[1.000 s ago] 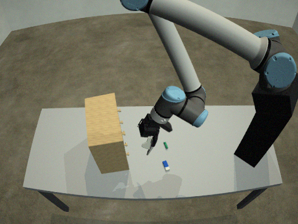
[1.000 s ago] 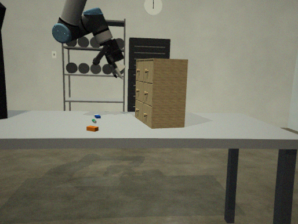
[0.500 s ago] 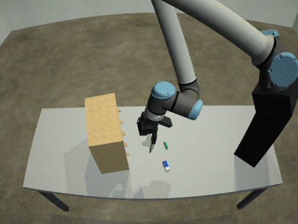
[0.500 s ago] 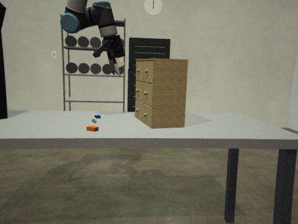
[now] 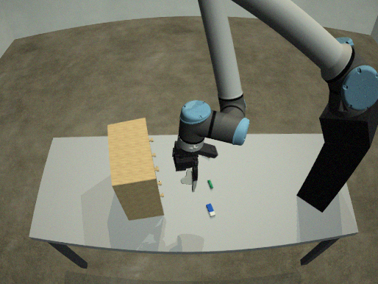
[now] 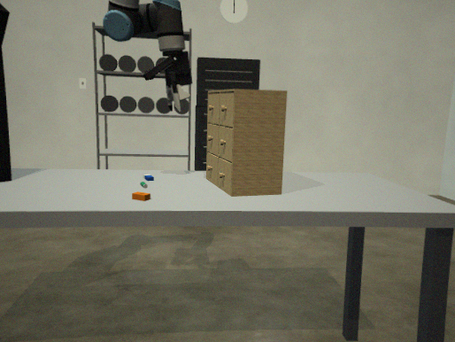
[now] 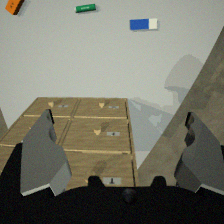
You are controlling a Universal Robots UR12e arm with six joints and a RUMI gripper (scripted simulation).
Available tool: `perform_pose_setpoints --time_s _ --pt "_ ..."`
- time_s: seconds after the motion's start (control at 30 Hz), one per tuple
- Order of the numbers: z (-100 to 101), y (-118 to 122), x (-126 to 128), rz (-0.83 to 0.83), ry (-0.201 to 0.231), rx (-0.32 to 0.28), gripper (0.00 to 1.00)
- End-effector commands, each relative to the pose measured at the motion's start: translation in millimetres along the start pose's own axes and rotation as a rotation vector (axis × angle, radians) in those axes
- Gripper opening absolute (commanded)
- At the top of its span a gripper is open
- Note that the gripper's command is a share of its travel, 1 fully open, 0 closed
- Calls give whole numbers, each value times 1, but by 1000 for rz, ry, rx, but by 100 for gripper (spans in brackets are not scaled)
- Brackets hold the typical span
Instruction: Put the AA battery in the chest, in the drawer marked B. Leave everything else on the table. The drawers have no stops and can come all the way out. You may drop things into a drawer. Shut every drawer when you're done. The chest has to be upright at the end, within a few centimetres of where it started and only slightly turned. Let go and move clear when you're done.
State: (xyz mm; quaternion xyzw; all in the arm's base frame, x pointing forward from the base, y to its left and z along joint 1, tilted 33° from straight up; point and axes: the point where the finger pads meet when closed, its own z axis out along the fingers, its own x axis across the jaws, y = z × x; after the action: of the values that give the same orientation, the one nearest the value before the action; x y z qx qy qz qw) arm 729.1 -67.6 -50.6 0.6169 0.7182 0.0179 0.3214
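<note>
Gripper (image 5: 194,173) (image 6: 173,95) (image 7: 119,111), spread open. Drawer labels (image 7: 113,133): wrist view only, lettering illegible. Orange block (image 6: 141,196) (image 7: 14,6): hidden from top view.

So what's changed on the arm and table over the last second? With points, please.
The wrist (image 5: 195,126) (image 6: 170,27) rose and swung toward the chest (image 5: 132,154) (image 6: 258,142) (image 7: 107,142), tipping the gripper (image 5: 191,184) (image 6: 178,105) (image 7: 119,111) to point more steeply down. Nothing was grasped or released. Chest, battery (image 5: 210,184) (image 6: 143,184) (image 7: 85,8), blue-and-white eraser (image 5: 209,209) (image 6: 149,177) (image 7: 143,24) and orange block (image 6: 141,196) (image 7: 14,6) stayed put.
</note>
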Motion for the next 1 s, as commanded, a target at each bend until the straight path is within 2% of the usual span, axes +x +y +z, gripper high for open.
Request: perform_pose_setpoints --time_s 0.0,0.37,0.97 --pt "-1 -2 1 2 2 46 100" --pt "-7 -6 1 2 2 96 100" --pt "-7 -9 1 1 3 114 100"
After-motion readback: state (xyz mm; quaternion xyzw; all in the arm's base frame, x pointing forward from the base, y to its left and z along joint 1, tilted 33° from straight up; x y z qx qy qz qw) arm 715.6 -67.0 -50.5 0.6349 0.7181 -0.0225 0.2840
